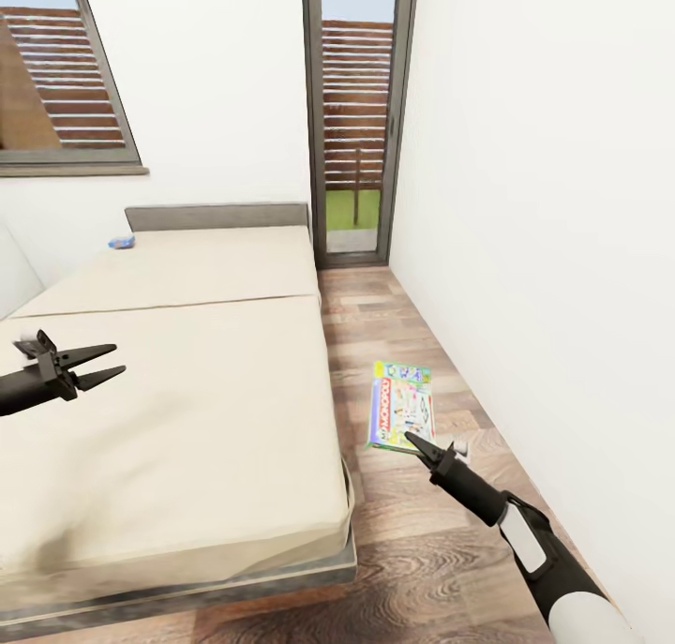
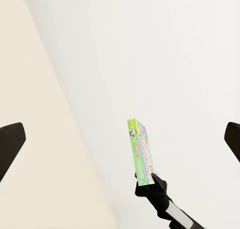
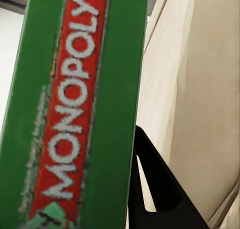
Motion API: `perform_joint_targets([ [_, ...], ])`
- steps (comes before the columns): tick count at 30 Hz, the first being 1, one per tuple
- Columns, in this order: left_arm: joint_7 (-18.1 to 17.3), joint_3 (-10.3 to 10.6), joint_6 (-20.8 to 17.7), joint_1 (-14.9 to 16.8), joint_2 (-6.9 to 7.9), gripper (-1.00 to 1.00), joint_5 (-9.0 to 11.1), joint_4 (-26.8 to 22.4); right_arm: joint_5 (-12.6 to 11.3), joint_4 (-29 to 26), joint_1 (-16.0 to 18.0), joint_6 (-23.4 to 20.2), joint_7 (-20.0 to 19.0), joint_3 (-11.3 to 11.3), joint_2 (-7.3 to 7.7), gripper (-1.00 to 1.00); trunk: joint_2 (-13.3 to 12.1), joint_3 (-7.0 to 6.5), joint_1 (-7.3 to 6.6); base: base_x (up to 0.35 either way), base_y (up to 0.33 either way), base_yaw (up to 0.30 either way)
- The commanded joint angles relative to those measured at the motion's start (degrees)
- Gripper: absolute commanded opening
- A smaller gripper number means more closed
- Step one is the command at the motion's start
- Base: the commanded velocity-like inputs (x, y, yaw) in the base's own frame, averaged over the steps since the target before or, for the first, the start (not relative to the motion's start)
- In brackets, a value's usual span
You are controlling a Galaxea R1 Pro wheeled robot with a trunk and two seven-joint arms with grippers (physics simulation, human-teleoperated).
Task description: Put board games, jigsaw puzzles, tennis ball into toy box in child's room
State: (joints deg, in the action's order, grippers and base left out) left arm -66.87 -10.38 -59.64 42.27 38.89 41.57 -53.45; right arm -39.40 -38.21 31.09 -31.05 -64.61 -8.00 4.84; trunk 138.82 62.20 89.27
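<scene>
**Two board games in sight, one pinched by the right claw**

Much of the scene is cut off or hard to read. A small blue object [image 1: 121,242] lies at the far left edge of the bed [image 1: 187,391], just in front of the grey headboard [image 1: 217,217] — it is too small and blurred to make out any print, though it looks like the blue board game. The near end of the mattress runs out of the head view, and the left arm enters from the picture's edge with only its end showing.

The right claw [image 1: 419,444] grips the near edge of the green board game [image 1: 401,405], which is held out above the wooden floor [image 1: 412,550] between the bed and the white wall [image 1: 544,250]. Where the fingertips meet the box is partly hidden by the box itself. In the right wrist view the green box [image 3: 75,109] fills most of the frame, its red strip reading MONOPOLY, with one black finger [image 3: 160,189] pressed along its side; the other finger is hidden behind the box. The left wrist view shows the same box [image 2: 141,151] edge-on, held upright at its lower end by the right claw [image 2: 150,185].

The left claw [image 1: 101,363] hovers over the beige mattress with its two fingers spread apart — nothing between them, touching nothing. Its fingertips [image 2: 11,141] show at both sides of the left wrist view, well apart.
</scene>
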Motion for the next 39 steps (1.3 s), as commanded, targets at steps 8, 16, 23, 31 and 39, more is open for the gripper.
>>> perform_joint_targets([
  [8, -0.1, 0.0, -0.2, 0.0, -0.24, 1.0, -0.2, 0.0, -0.2, 0.2, 0.0, -0.5, 0.8, -1.9, 0.53, -1.0, -3.2, -1.39, -1.77, 0.0, 0.0, 0.0],
  [16, 0.0, 0.2, 0.0, 0.0, -0.46, 1.0, -0.3, 0.0, -0.2, 0.4, 0.0, -0.3, 1.0, -2.1, 0.76, -1.0, -6.4, -2.83, -3.53, 0.0, 0.0, 0.0],
  [23, 0.3, 0.3, 0.1, 0.0, -0.55, 1.0, -0.3, 0.0, -0.2, 0.4, 0.0, 0.1, 0.9, -2.1, 0.71, -1.0, -9.2, -4.08, -5.07, 0.0, 0.0, 0.0],
  [31, 0.5, 0.3, 0.5, -0.3, -0.82, 1.0, -0.4, 0.3, 0.1, 0.7, 0.2, 0.4, 0.6, -2.4, 0.33, -1.0, -12.0, -5.34, -6.6, 0.0, 0.0, 0.0],
  [39, -1.3, 1.2, 0.8, -2.9, -3.06, 1.0, -0.8, 2.9, 0.3, 1.1, 0.1, 2.3, -0.9, -3.3, -2.17, -1.0, -12.0, -5.34, -6.6, 0.0, 0.0, 0.0],
])
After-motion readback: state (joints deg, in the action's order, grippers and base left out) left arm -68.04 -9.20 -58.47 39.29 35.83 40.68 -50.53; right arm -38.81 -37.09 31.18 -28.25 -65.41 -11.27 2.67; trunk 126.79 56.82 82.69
